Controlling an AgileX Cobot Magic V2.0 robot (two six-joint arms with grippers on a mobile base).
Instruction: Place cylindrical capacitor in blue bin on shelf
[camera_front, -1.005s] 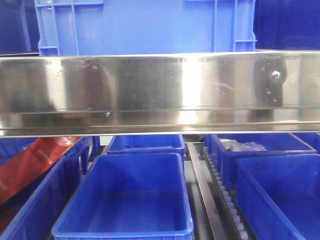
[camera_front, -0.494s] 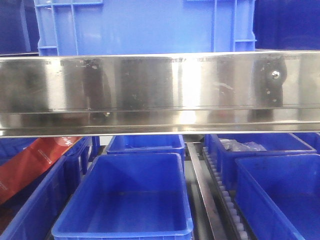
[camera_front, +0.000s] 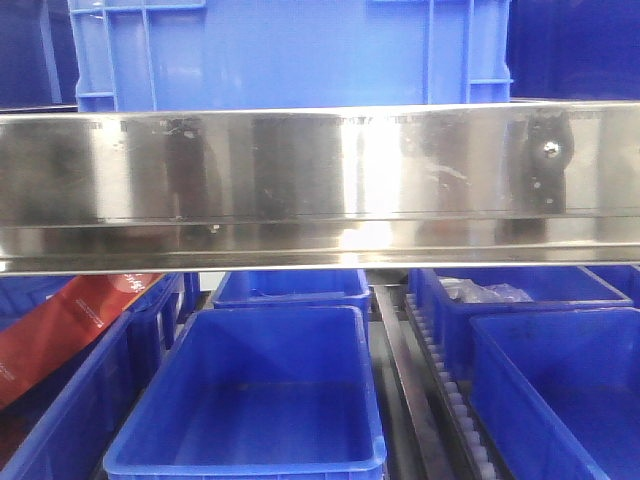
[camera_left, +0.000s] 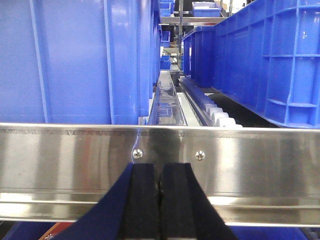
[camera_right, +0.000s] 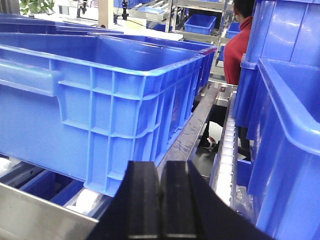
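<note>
I see the shiny stainless-steel shelf rail spanning the front view, an empty blue plastic bin beneath it. The left gripper faces that rail, jaws pressed together, nothing visible between them. The right gripper likewise, jaws closed, beside a large blue ribbed crate. I cannot find the cylindrical capacitor in any view.

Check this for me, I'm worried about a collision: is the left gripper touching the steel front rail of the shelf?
Cannot tell. In the left wrist view the closed left gripper overlaps the shelf's front rail, but head-on, so no gap or contact shows. The front view shows no gripper.
</note>
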